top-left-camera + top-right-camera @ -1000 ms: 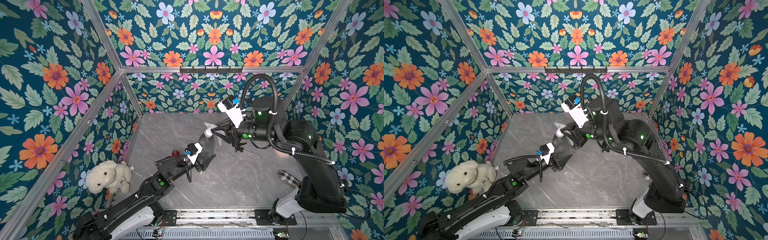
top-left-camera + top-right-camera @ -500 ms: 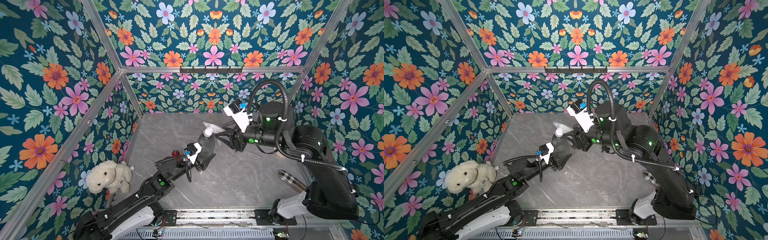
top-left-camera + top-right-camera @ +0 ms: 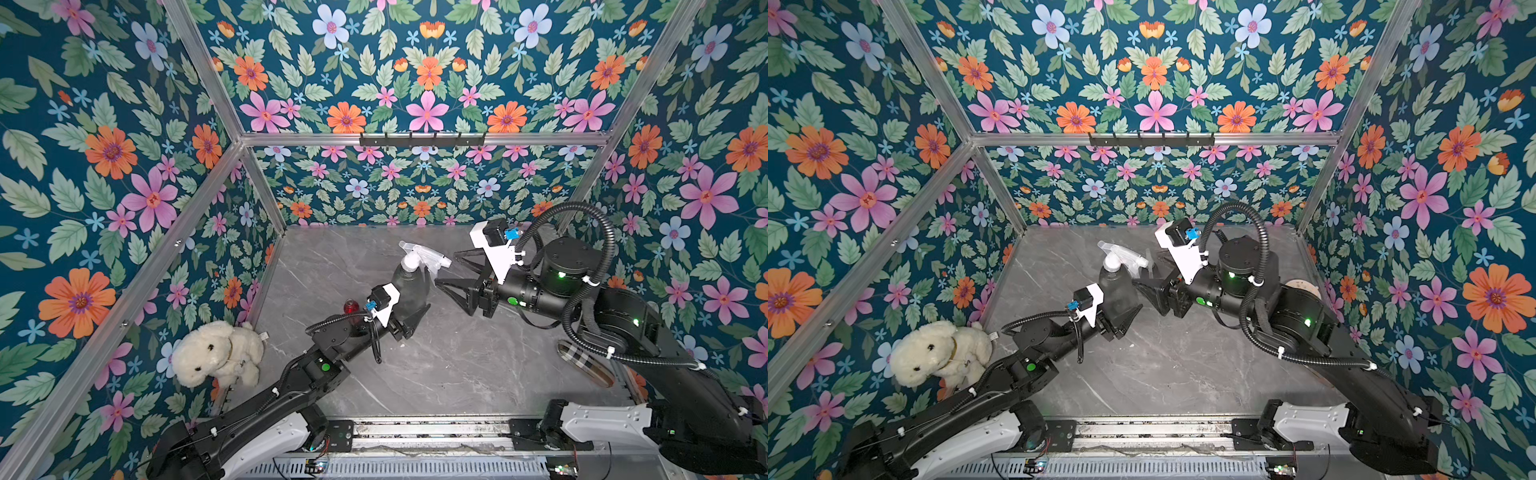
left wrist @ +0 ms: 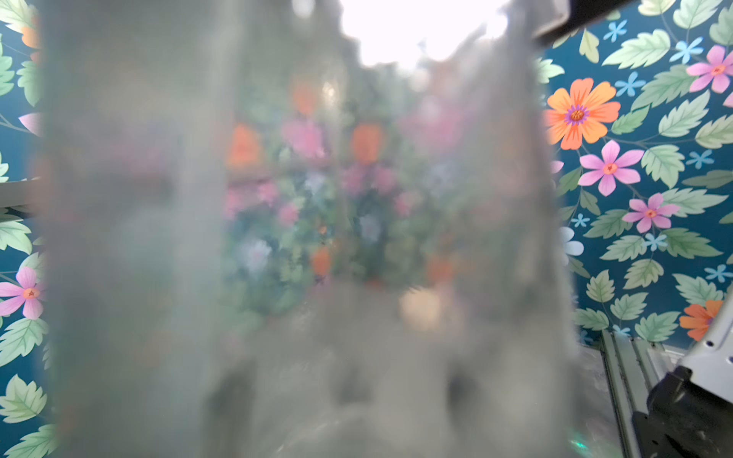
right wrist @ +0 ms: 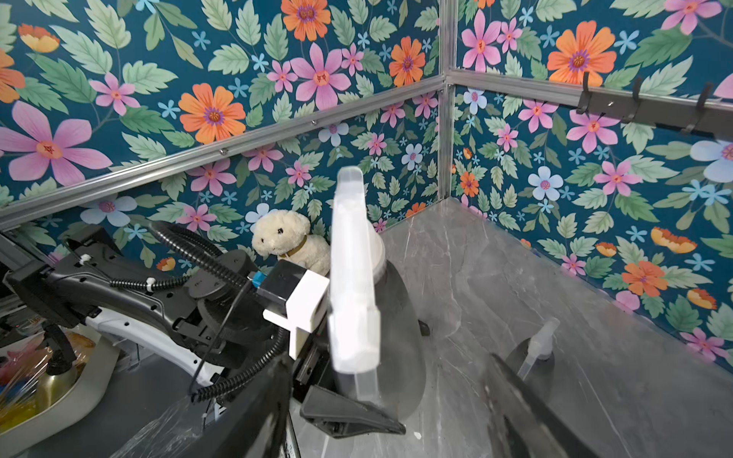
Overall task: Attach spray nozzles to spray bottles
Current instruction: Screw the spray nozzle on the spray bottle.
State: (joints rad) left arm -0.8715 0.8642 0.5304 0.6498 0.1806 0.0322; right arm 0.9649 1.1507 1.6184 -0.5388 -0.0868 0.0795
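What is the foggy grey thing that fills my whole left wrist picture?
Observer: A smoky grey spray bottle, standing upright and clamped near its base by the left gripper.
Operator: Does it have a top on?
Observer: Yes, a whitish trigger nozzle sits on its neck.
Operator: Where is the other arm?
Observer: The right gripper points at the nozzle, jaws open, holding nothing.

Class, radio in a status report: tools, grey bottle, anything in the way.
Left tool shut on grey bottle. Right tool open, off the nozzle. Nozzle sits on bottle neck. Second nozzled bottle near right tool.
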